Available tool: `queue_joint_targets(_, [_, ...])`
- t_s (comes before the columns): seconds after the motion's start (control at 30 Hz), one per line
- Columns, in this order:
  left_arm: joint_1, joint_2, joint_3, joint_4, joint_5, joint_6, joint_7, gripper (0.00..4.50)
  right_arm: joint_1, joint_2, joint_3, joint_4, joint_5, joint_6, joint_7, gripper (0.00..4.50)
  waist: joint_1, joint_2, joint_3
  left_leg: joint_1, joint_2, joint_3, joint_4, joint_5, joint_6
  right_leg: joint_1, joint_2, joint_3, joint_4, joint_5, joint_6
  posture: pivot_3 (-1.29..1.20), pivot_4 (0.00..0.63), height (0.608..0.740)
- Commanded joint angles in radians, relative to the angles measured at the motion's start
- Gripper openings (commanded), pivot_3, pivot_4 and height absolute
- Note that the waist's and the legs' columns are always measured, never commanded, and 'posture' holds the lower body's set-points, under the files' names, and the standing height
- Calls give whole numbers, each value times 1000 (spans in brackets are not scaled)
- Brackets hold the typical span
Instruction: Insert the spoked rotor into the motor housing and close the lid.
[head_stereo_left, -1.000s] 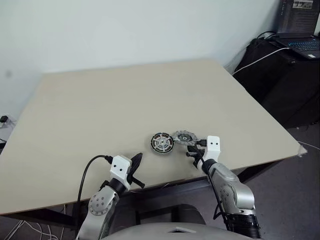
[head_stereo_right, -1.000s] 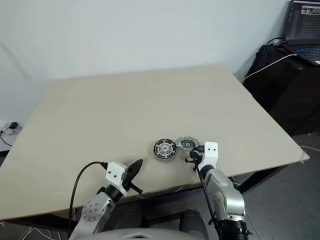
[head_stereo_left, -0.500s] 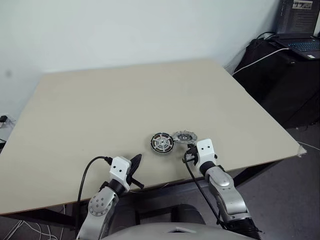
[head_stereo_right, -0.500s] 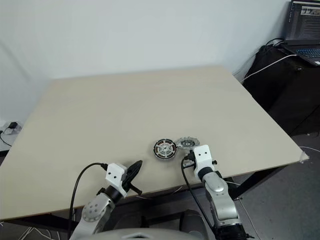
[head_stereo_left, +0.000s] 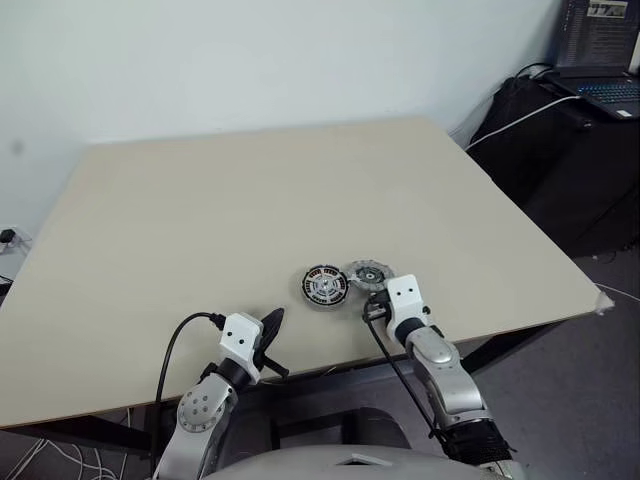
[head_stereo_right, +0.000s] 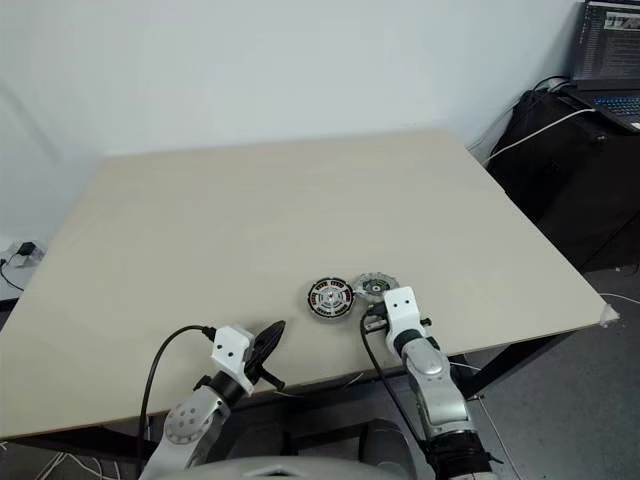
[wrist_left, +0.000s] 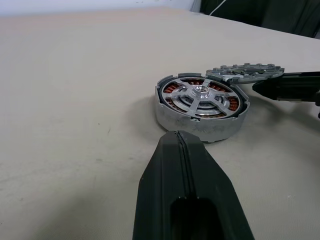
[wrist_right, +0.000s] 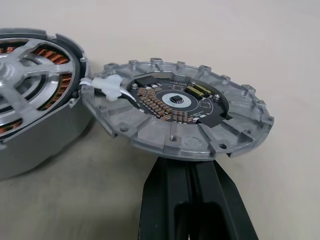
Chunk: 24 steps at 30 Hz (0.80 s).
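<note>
motor housing (wrist_right: 35, 95) cut by frame edge, lid (wrist_right: 175, 112) underside hidden

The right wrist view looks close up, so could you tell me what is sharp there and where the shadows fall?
Right wrist view: the lid with its circuit board is crisp, and casts a soft shadow on the table beneath its raised edge. Left wrist view: the motor housing is sharp with a faint shadow beside it.

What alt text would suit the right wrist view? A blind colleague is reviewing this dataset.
The shut right end effector sits under the near rim of the grey ribbed lid, which is tilted circuit-side up, its left edge leaning on the motor housing. The spoked rotor already sits inside the housing, over copper windings, on a beige table.
</note>
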Motion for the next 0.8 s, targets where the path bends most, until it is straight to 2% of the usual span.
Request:
queue_joint_targets(0.03, [-9,0,1,-33,-6,-14,-3,0,-25,-3,5,26,-37,-102,-25,21,0,0,0,0,0,0,0,0,0,0,0,0,0,0,0,0,0,740])
queue_joint_targets(0.4, [-17,-2,7,31,-5,-57,-13,0,-56,-68,75,194,-229,-487,-135,21,-3,0,0,1,0,1,0,0,0,1,1,1,0,0,0,0,0,740])
queue_joint_targets(0.53, [-26,-2,13,60,-9,-75,-19,0,-82,-99,107,236,-303,-574,-173,21,-4,0,0,1,0,1,0,0,0,1,1,1,1,0,0,0,0,740])
queue_joint_targets(0.67, [-31,-3,16,86,-11,-95,-25,0,-104,-127,144,267,-374,-627,-199,21,-6,-1,-1,2,0,1,1,0,1,2,1,2,1,0,0,0,0,740])
queue_joint_targets(0.8, [-31,-4,14,97,-12,-107,-27,0,-119,-118,134,305,-367,-578,-207,21,-5,-3,-2,2,0,2,1,1,1,2,1,3,2,0,0,0,0,740])
